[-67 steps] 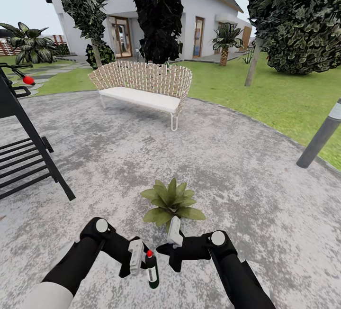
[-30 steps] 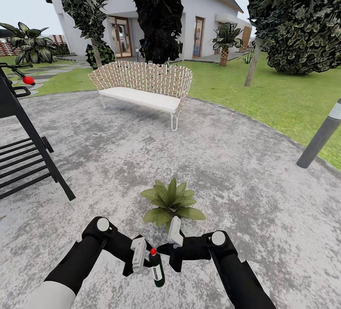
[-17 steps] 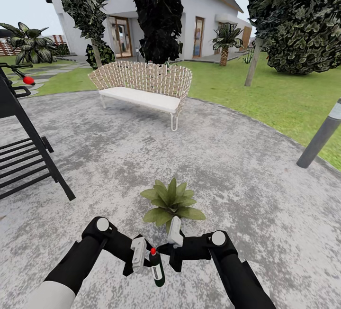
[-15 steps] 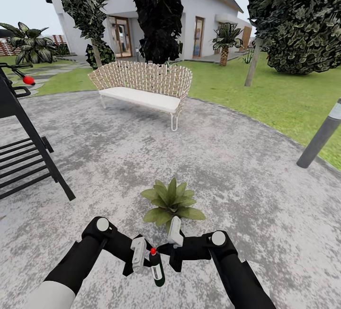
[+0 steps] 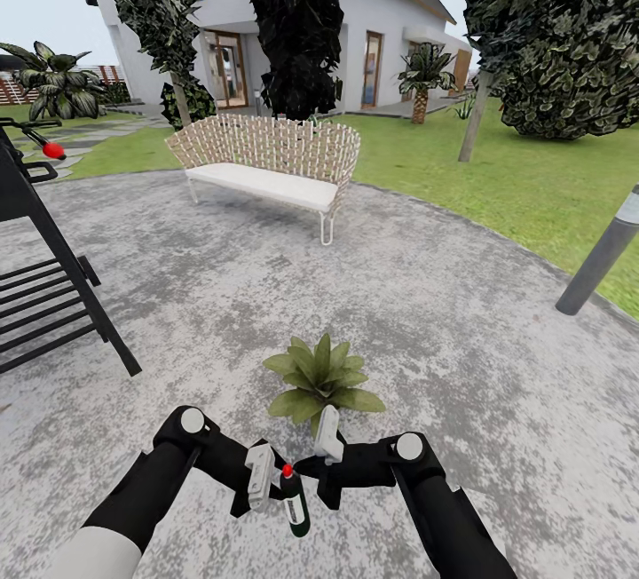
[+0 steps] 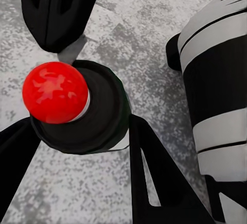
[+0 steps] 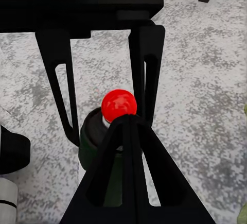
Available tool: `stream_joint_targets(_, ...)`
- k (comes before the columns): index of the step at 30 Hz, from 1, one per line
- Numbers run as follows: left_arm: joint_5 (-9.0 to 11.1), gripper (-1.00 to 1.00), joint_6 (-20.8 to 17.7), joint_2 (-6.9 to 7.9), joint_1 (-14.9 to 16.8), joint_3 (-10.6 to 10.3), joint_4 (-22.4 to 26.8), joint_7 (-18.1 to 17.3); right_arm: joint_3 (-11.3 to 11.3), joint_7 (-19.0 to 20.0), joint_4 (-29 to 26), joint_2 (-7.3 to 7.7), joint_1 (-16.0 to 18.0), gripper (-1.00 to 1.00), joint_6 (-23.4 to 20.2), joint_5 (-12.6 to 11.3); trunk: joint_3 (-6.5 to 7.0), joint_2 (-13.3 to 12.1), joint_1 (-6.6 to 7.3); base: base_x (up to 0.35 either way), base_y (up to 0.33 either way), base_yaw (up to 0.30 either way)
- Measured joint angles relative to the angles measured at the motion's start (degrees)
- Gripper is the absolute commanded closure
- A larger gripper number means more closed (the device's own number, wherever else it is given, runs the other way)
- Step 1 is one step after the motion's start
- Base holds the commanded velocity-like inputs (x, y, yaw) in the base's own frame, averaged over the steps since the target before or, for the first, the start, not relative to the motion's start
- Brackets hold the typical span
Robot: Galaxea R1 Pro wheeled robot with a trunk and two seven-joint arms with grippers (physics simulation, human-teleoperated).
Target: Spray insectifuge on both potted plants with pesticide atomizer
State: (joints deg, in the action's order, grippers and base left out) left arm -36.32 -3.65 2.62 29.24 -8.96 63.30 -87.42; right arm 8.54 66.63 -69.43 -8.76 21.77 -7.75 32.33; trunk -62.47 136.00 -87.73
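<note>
the left claw point(image 5: 264, 481) grips the pesticide atomizer point(image 5: 294, 501) upright above the patio point(image 5: 461, 357), red cap up. the right claw point(image 5: 327, 441) hovers just beside it; whether it is wide or narrow i cannot tell. one potted plant point(image 5: 323, 376) sits just ahead, mid-patio. pickup looks done; spraying both plants remains.

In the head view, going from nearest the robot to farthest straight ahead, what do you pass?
Pesticide atomizer held at the left gripper → potted plant → bare stone patio → woven bench → tall dark tree → white house.
</note>
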Motion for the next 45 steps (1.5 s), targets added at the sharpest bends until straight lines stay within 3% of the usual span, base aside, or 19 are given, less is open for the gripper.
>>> stream_joint_targets(8, 0.1, 1.00, 0.0, -0.18, 0.0, 0.0, 0.0, 0.1, 0.0, 0.0, 0.0, 0.00, 0.0, 1.00, 0.0, 0.0, 0.00, 0.0, 0.00, 0.000, 0.000, 0.000)
stream_joint_targets(11, 1.3, 1.00, 0.0, -0.15, 0.0, -0.1, -0.1, 0.2, 0.0, 0.0, 0.0, 0.01, 0.0, 1.00, 0.0, -0.1, 0.00, 0.0, 0.00, 0.000, 0.000, 0.000)
stream_joint_targets(32, 1.7, 1.00, 0.3, 0.09, -0.1, 0.0, -0.7, 0.5, 0.0, 0.0, 0.1, 0.00, 0.0, 1.00, 0.0, 0.0, 0.00, 0.0, 0.00, 0.000, 0.000, 0.000)
stream_joint_targets(33, 0.7, 1.00, 0.5, 3.38, -0.3, 0.7, -1.0, 1.5, -0.1, 0.0, 0.1, 0.12, 0.0, 1.00, 0.0, 0.3, 0.00, 0.0, 0.00, 0.000, 0.000, 0.000)
stream_joint_targets(34, 0.6, 1.00, 0.5, 5.11, -0.3, 0.7, -1.0, 1.6, -0.1, 0.1, 0.1, 0.15, 0.0, 1.00, 0.0, 0.3, 0.00, 0.0, 0.00, 0.000, 0.000, 0.000)
stream_joint_targets(40, 0.6, 1.00, 0.5, 7.86, -0.3, 0.8, -1.5, 1.7, -0.2, 0.1, 0.1, 0.29, 0.0, 1.00, 0.0, 0.5, 0.00, 0.0, 0.00, 0.000, 0.000, 0.000)
stream_joint_targets(45, 0.5, 1.00, 0.5, 8.71, -0.4, 0.8, -1.5, 1.7, -0.1, 0.2, 0.2, 0.54, 0.0, 1.00, 0.0, 0.6, 0.00, 0.0, 0.00, 0.000, 0.000, 0.000)
